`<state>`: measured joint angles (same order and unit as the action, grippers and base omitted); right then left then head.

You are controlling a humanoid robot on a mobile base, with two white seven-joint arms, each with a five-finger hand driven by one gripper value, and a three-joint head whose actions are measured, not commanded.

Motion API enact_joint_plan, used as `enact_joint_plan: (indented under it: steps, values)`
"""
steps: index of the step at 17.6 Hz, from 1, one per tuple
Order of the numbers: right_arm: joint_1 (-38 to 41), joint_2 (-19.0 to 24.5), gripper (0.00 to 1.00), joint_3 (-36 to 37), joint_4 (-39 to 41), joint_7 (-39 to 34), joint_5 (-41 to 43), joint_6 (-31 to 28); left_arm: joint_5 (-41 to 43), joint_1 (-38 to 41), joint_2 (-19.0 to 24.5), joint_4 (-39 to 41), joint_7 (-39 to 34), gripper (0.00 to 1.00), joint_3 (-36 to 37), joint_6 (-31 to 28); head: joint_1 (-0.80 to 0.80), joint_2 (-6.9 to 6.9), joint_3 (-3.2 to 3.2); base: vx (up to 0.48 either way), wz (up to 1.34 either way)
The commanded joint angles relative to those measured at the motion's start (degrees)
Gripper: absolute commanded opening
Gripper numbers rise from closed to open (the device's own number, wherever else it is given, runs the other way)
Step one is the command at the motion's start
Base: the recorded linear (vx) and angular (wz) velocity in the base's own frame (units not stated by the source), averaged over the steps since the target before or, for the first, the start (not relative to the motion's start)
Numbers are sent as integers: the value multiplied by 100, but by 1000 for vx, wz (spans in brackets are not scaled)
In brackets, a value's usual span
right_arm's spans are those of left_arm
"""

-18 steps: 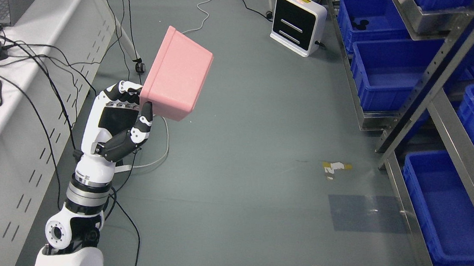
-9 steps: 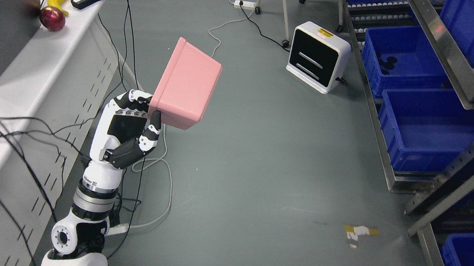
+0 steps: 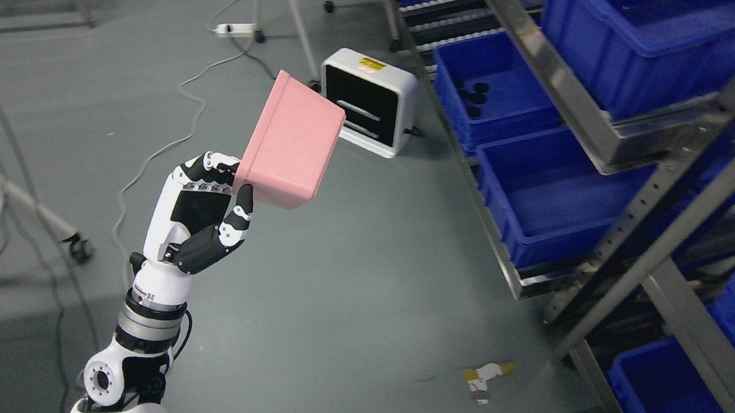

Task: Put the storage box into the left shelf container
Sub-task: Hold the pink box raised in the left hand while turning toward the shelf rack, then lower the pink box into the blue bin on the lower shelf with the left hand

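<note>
Nearest the camera, the left arm rose from the bottom edge, left of the middle, its forearm upright over the grey floor point(image 3: 365, 313). The left robot hand point(image 3: 211, 209) was closed on a lower corner of the pink storage box point(image 3: 293, 143): the thumb pressed against the near face while the other fingers point(image 3: 208, 167) curled over the box's left edge. That pinch alone carried the box, which was raised above the floor and tilted, its closed underside turned toward the camera and its opening facing away, so whether it held anything could not be told. Holding it high and clear of the floor looked like a carrying posture, suited to lifting it over a bin's wall rather than sliding it in. The right robot hand did not show.

A scrap of tape point(image 3: 486, 375) lay on the floor to the right, near the foot of the shelf point(image 3: 605, 300). The shelf's metal frame ran along the right side, with blue bins sloping toward the aisle. One empty blue bin point(image 3: 541, 195) sat on the low tier, well apart from the box and to its right; which bin counted as the left container I could not tell for sure, though this one seemed a likely target. Beyond it another bin point(image 3: 477, 90) held a few small dark round pieces. Farther back, a white boxy device point(image 3: 367, 100) stood on the floor just behind the box, and a cable point(image 3: 167, 142) trailed toward a power strip point(image 3: 233, 27).
</note>
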<state>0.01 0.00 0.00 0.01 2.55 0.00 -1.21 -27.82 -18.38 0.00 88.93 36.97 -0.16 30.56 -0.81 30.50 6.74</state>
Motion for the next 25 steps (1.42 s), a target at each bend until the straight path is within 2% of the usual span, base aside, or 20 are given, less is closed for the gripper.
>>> enact_joint_plan:
  steps: [1,8,15,25]
  values:
    - [-1,-100,100,26,99,0,0,-2,-4,256,100,-16,12,0,306,90,0,0,0,298,-981]
    - [-1,-100,100,26,99,0,0,-2,-4,1002,100,-16,91,0,816,512,0,0,0,193,-971]
    - [-1,-100,100,26,99,0,0,-2,13,1258,100,-322,144,0,728,601,0,0,0,135,-830]
    - [-1,-100,100,26,99,0,0,-2,470,1373,100,-1026,329,0,500,522,0,0,0,70,-369]
